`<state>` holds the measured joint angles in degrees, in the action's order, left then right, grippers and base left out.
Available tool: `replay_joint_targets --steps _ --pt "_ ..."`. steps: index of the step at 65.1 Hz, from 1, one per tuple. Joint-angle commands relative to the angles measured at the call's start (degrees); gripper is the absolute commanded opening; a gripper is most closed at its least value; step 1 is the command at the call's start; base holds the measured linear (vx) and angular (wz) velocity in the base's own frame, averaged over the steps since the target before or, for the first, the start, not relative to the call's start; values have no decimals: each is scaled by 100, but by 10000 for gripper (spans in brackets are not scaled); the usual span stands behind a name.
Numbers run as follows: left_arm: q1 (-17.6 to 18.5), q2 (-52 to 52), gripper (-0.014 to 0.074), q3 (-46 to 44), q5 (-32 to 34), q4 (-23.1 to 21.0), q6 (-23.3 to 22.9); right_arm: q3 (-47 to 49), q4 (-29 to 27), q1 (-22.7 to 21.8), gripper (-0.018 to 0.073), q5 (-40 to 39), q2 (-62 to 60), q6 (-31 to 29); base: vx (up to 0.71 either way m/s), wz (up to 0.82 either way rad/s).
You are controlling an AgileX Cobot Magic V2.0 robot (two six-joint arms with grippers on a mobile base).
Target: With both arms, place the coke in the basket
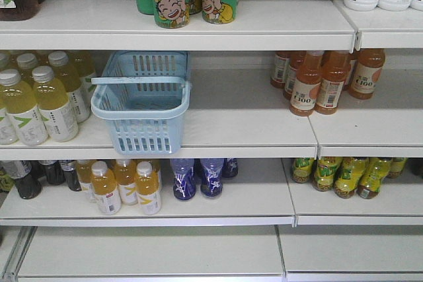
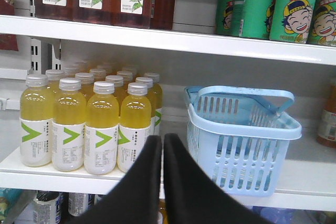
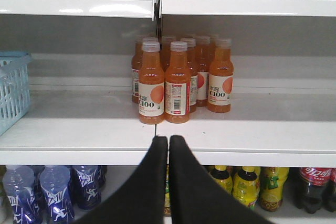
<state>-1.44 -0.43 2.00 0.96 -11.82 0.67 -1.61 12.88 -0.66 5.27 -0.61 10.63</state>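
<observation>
The left gripper (image 2: 162,139) reached up from the lower edge of its wrist view. Its two black wedge fingers (image 2: 139,182) were pressed side by side, only a thin seam showing between the tips, with nothing clamped. The right gripper (image 3: 168,140) was posed alike: its tapered fingers (image 3: 197,187) were closed tip to tip, pointing straight forward from the wrist and empty
</observation>
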Motion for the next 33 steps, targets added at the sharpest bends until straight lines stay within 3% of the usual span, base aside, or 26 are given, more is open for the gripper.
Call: replay_joint_targets --steps 1,33 --pt "19 -111 -6 -188 408 -50 -67 -42 44 -39 -5 -422 -75 -40 4 0" --pt "19 -111 -6 -188 408 -50 -67 -42 44 -39 -5 -422 -75 -40 1 1"
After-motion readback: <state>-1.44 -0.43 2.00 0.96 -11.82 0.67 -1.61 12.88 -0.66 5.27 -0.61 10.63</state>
